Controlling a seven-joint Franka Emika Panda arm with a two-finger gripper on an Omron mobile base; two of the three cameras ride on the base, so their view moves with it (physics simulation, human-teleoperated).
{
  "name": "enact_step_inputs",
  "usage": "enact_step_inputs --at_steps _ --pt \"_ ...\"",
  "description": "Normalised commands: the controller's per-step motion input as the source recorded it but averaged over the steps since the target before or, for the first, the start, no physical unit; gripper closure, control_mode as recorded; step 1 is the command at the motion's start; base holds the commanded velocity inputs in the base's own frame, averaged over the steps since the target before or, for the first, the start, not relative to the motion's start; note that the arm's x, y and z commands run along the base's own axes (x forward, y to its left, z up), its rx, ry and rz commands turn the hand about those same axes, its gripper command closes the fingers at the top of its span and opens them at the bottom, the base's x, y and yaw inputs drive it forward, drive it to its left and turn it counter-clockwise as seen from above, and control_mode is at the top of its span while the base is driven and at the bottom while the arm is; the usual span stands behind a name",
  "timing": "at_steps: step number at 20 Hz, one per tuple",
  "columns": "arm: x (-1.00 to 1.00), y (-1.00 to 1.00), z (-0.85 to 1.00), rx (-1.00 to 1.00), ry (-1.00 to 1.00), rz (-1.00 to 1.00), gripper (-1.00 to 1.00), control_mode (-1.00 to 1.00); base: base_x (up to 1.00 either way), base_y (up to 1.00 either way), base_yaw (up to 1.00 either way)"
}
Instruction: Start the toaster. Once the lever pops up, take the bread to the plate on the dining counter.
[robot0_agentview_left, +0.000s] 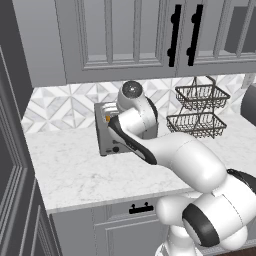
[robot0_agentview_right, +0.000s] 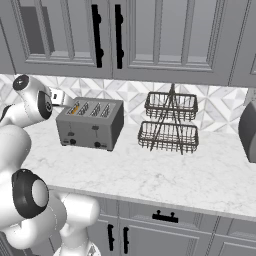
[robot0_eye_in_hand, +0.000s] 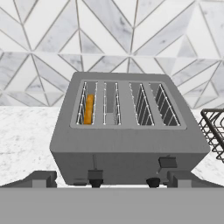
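The grey four-slot toaster (robot0_eye_in_hand: 127, 135) stands on the marble top against the tiled backsplash; it also appears as the toaster (robot0_agentview_right: 91, 124) and, partly behind my arm, the toaster (robot0_agentview_left: 106, 131). The bread (robot0_eye_in_hand: 89, 108) sits low in the leftmost slot, only its orange edge showing, seen too as the bread (robot0_agentview_right: 74, 108). On the front face the left lever (robot0_eye_in_hand: 95, 174) sits lower than the right lever (robot0_eye_in_hand: 167, 162). My gripper (robot0_eye_in_hand: 113, 178) is open, in front of and above the toaster's front face, nothing between its fingers. The plate and the dining counter are out of view.
A two-tier wire basket rack (robot0_agentview_right: 170, 122) stands right of the toaster, also seen as the rack (robot0_agentview_left: 200, 112) and the rack (robot0_eye_in_hand: 214, 127). A dark appliance (robot0_agentview_right: 248, 131) sits at the far right. Upper cabinets (robot0_agentview_right: 125, 35) hang over the counter. Bare marble lies in front of the toaster.
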Motion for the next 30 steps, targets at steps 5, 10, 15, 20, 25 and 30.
enact_step_inputs --at_steps 5,10,15,20,25,30 --pt "0.00 0.00 0.00 0.00 0.00 0.00 -1.00 -1.00 0.00 0.00 0.00" --pt "0.00 0.00 0.00 0.00 0.00 0.00 -1.00 -1.00 0.00 0.00 0.00" --pt "0.00 0.00 0.00 0.00 0.00 0.00 -1.00 -1.00 0.00 0.00 0.00" --pt "0.00 0.00 0.00 0.00 0.00 0.00 -1.00 -1.00 0.00 0.00 0.00" --pt "0.00 0.00 0.00 0.00 0.00 0.00 -1.00 -1.00 0.00 0.00 0.00" --pt "0.00 0.00 0.00 0.00 0.00 0.00 -1.00 -1.00 0.00 0.00 0.00"
